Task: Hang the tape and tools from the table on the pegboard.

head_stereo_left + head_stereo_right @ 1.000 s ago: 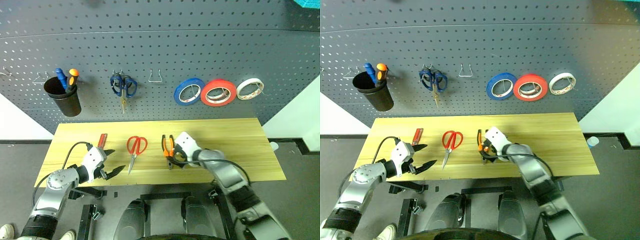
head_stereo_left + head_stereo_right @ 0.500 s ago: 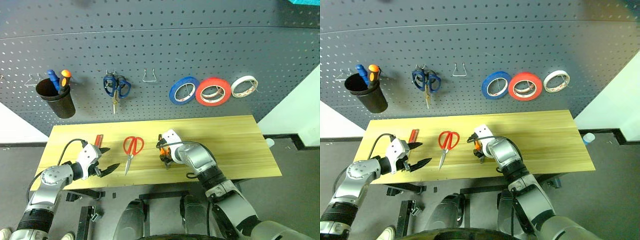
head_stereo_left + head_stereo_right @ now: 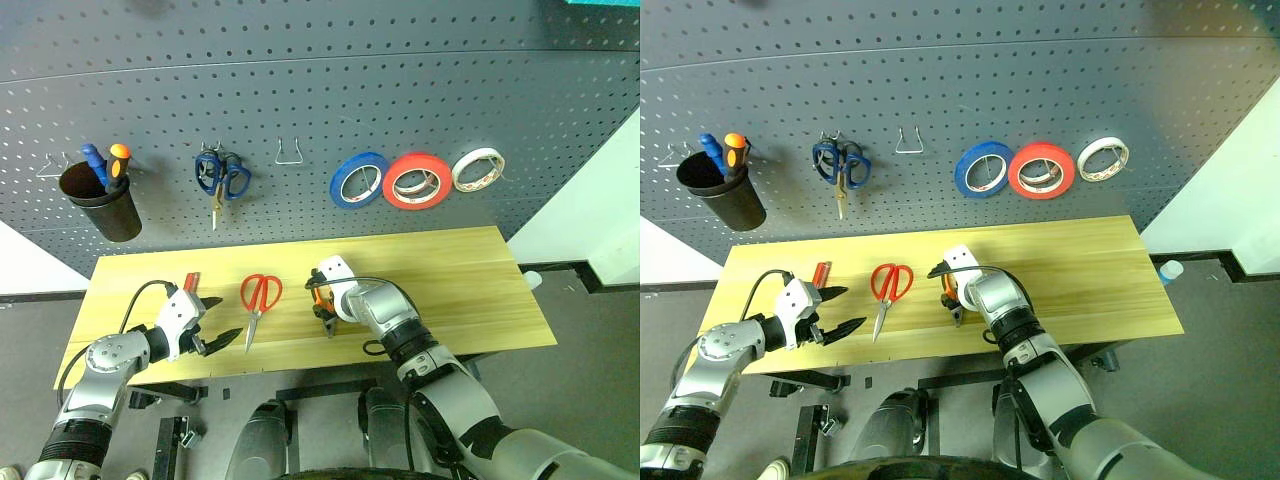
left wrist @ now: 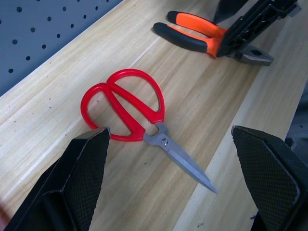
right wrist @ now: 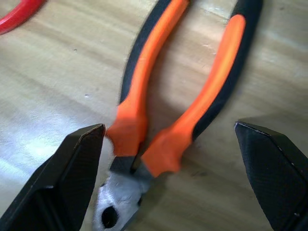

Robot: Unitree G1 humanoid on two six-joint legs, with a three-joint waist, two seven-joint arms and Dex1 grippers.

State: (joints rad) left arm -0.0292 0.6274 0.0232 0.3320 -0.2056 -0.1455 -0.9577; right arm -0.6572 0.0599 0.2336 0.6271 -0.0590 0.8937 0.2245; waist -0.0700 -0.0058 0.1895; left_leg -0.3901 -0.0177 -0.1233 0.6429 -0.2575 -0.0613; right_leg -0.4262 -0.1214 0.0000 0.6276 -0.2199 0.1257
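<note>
right gripper (image 5: 168,159) hangs wide open straddling the pliers (image 5: 178,96), holding nothing; the left wrist view has the left gripper (image 4: 168,168) gaping around the red scissors (image 4: 130,110).

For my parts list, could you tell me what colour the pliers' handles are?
The pliers have orange handles edged in black, clearest in the right wrist view.

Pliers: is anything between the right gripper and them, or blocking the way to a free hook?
Nothing visible. The right gripper hangs open straight over the pliers, fingers either side, with bare table around. The empty wire hook on the pegboard has open space in front of it.
</note>
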